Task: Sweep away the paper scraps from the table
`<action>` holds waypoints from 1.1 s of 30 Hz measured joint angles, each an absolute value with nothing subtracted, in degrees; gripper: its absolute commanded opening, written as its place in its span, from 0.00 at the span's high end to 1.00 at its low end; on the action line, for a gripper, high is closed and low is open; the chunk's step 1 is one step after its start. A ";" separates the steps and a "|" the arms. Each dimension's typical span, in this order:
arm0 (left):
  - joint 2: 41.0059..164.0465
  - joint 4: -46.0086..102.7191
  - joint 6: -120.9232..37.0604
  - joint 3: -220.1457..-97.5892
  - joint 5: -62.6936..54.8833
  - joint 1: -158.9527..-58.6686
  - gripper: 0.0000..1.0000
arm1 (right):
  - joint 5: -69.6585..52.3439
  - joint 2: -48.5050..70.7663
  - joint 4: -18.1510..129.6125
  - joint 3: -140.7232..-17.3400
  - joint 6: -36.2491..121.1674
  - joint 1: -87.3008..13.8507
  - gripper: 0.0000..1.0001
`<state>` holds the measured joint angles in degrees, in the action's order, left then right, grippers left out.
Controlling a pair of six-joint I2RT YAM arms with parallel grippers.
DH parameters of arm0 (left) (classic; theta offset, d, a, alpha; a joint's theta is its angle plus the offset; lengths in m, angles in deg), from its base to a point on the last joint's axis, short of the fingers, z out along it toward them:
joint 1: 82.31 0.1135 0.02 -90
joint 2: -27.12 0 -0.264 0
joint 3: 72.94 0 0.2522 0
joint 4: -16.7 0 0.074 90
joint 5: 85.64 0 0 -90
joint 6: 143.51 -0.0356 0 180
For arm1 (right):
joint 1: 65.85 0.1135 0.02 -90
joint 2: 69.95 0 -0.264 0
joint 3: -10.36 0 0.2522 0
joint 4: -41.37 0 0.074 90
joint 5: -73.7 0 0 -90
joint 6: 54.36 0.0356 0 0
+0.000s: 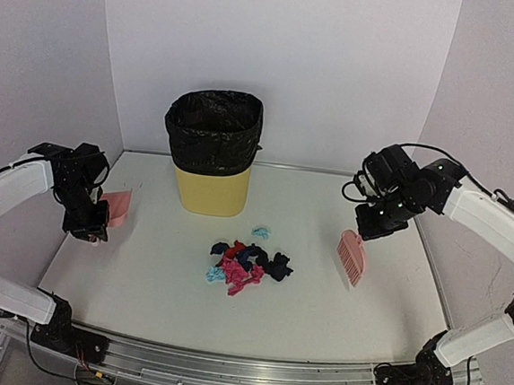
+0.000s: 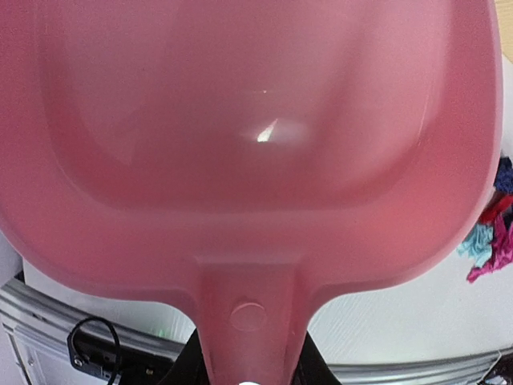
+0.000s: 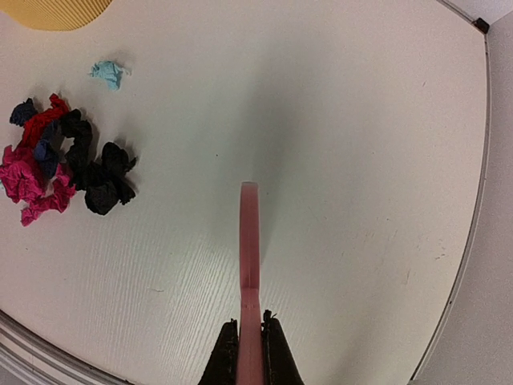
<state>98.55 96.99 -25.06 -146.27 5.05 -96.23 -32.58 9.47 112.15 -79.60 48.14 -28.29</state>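
**Pan on the left, brush on the right, scraps waiting between**

Over on the left, the left pincer [image 1: 90,223] is pinching the handle of the pink dustpan [image 2: 256,144], which sits near the left edge of the tabletop [image 1: 140,290], well apart from the mess. I cannot tell whether its lip touches the surface. In the middle, in front of the yellow bin [image 1: 213,153], the paper scraps [image 1: 249,266] lie bunched in one heap, with a light-blue wad [image 1: 261,232] a little apart toward the bin. On the right, the right pincer [image 3: 250,345] is pressed tight on the thin handle of the pink brush [image 1: 352,257], near the heap but not touching it.

It looks to me as if both tools have yet to close in. The pan wants its lip flat on the tabletop just left of the heap, mouth toward the brush, or wads will slip under. The brush should land to the right of the scraps and push left, low and slow, since crumpled paper skitters if flicked
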 measured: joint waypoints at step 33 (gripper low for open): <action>126.80 105.61 -13.90 -159.89 3.70 -156.25 1.00 | -25.95 11.61 112.17 -81.93 44.10 -28.29 1.00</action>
<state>126.80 105.61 -13.90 -159.89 3.70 -156.25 -25.95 11.61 112.17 -81.93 44.10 -28.29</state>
